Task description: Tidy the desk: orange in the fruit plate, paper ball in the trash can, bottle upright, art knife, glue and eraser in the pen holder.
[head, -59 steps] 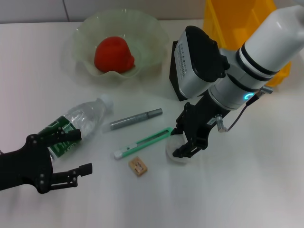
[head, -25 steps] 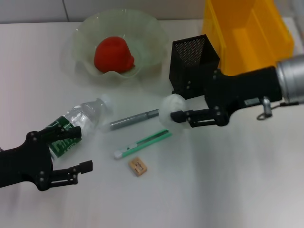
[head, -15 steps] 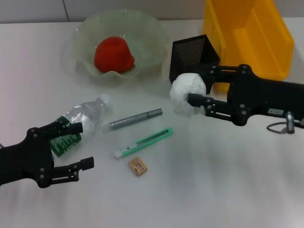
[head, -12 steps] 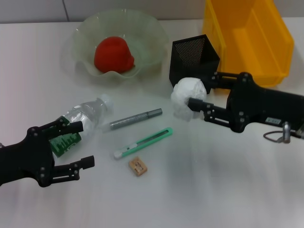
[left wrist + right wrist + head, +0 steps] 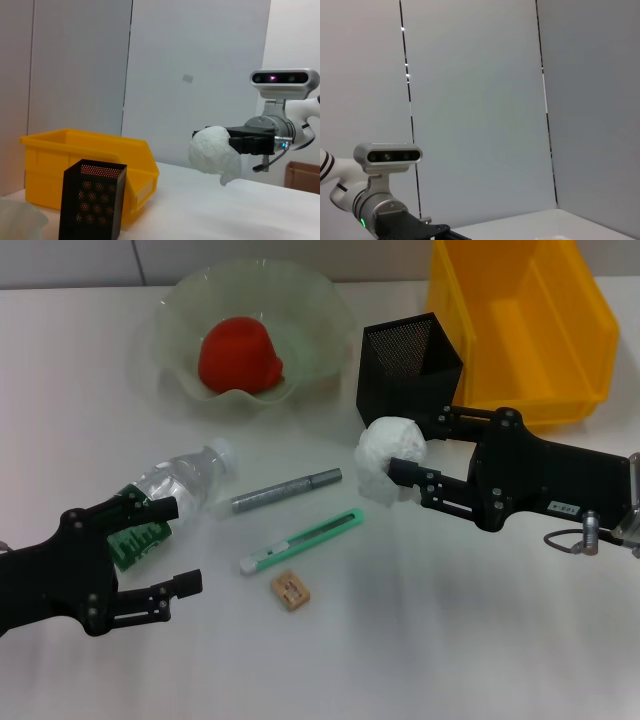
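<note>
My right gripper is shut on the white paper ball, held above the table just in front of the black mesh pen holder; the left wrist view shows the paper ball in the air. The yellow trash can stands behind. The orange lies in the fruit plate. My left gripper stands open beside the base of the lying bottle. The grey glue stick, green art knife and eraser lie on the table between the arms.
The pen holder and yellow trash can stand side by side, the holder nearer the plate. The white table shows bare surface near its front edge.
My right gripper picked the paper ball up off the table beside the art knife and swung level with it. In the last half second it drifted slightly. The left gripper barely moved.
</note>
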`<state>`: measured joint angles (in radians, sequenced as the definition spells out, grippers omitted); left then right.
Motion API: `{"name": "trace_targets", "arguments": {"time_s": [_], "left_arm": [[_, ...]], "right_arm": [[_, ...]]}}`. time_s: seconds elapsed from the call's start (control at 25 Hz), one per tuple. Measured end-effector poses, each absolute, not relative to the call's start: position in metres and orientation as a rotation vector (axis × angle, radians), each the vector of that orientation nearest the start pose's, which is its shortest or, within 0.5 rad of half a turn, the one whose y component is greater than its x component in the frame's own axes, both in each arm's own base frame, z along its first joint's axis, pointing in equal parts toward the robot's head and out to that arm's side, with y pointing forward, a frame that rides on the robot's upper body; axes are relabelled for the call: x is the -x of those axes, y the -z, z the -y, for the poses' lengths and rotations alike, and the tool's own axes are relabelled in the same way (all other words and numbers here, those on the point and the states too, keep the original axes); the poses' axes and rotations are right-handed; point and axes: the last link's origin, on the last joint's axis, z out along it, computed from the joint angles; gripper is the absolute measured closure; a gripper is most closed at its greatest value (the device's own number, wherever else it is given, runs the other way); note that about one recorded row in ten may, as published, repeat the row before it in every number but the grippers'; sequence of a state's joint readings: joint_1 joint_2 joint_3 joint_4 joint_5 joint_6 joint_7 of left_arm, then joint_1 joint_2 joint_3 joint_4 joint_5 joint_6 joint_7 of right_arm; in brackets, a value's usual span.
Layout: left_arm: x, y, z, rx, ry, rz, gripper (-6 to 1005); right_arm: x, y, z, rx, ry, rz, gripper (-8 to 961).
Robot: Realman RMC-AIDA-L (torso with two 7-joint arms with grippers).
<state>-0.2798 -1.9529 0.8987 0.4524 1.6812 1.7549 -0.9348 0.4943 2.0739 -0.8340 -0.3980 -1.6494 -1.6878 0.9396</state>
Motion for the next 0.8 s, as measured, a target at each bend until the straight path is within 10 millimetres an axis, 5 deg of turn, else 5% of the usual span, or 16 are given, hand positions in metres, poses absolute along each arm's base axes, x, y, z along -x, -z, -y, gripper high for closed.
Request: {"name": "trace_targets", "arguments": {"time_s": [0.48, 0.8], "left_arm": [[0.32, -0.017, -0.233, 2.699, 0.911, 0.364, 238], [0.319, -0.017, -0.234, 2.7, 0.911, 0.36, 241]], "right_arm": [[-0.243, 0.024, -0.295, 2.629, -1.144, -0.264, 453], [-0.259, 0.005, -0.308, 2.302, -1.185, -0.323, 453]]}}
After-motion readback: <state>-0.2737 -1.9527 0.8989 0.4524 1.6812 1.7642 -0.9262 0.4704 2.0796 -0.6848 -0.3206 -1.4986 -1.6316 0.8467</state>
